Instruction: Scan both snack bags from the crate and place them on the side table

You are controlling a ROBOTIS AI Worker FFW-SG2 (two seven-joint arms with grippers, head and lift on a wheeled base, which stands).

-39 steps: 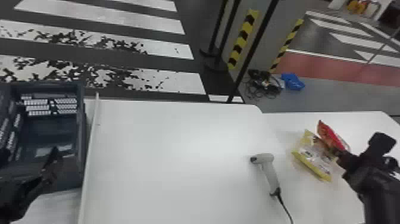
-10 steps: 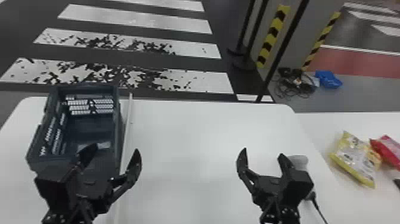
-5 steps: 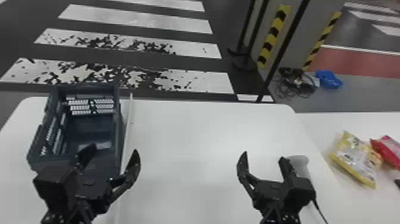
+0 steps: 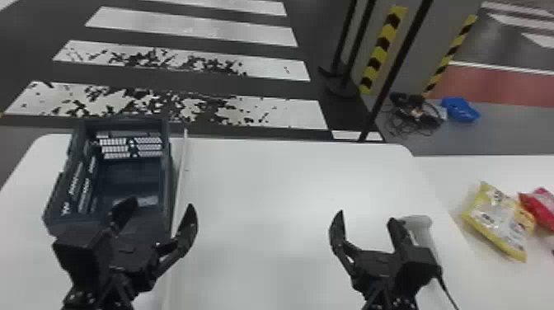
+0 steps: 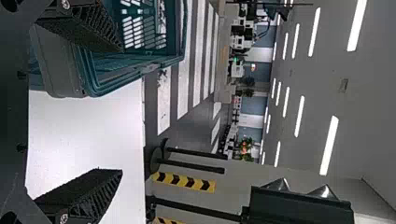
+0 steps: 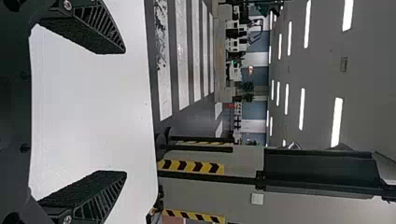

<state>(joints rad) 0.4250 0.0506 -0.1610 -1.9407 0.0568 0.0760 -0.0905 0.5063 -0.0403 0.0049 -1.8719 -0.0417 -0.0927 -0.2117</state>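
Snack bags, two in number, on the side counter [image 4: 447, 175]: the yellow bag [image 4: 496, 222] lies flat, and the red bag [image 4: 541, 208], cut by the head view's edge, lies just beside it; whether they touch cannot be told. The crate [image 4: 165, 181] stands at the left of the main counter [image 4: 296, 185], its near end partly behind the left tool [image 4: 160, 208]. Both the left tool and the right tool [image 4: 367, 217] have their fingers spread, with nothing between them. The scanner [image 4: 421, 233] rests on the main counter, partly behind the right tool, near the side counter. Status, as judged: placing is complete for both bags. Scanning is presumably complete too, though this arrangement alone cannot confirm it. No handling step appears to remain; at most, both arms need only stay withdrawn from the bags.
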